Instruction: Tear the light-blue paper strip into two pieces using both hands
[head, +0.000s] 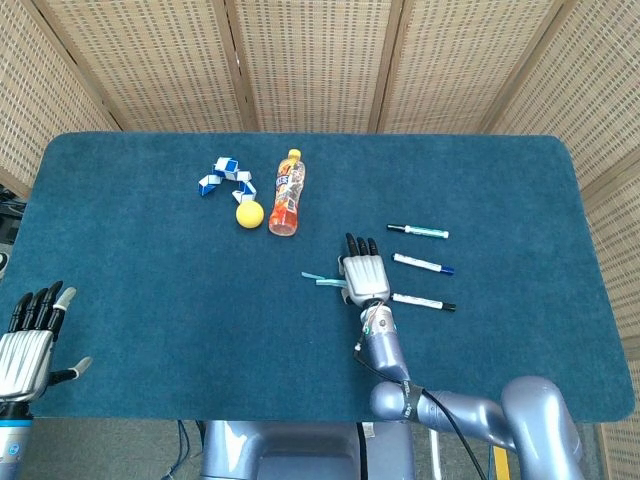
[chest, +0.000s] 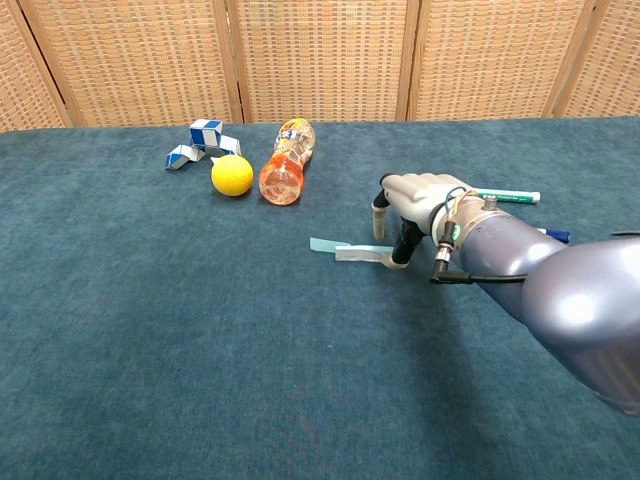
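Observation:
The light-blue paper strip (head: 322, 281) (chest: 345, 250) lies flat on the blue table (head: 150, 290), just left of centre. My right hand (head: 363, 272) (chest: 410, 205) hovers over the strip's right end with fingers spread, and its thumb tip touches or nearly touches the paper. It holds nothing. My left hand (head: 28, 335) stays open at the table's near left edge, far from the strip, and appears only in the head view.
An orange drink bottle (head: 287, 193) (chest: 285, 162), a yellow ball (head: 249, 214) (chest: 232, 174) and a blue-white twist puzzle (head: 224, 176) (chest: 200, 141) lie behind the strip. Three markers (head: 423, 265) rest right of my right hand.

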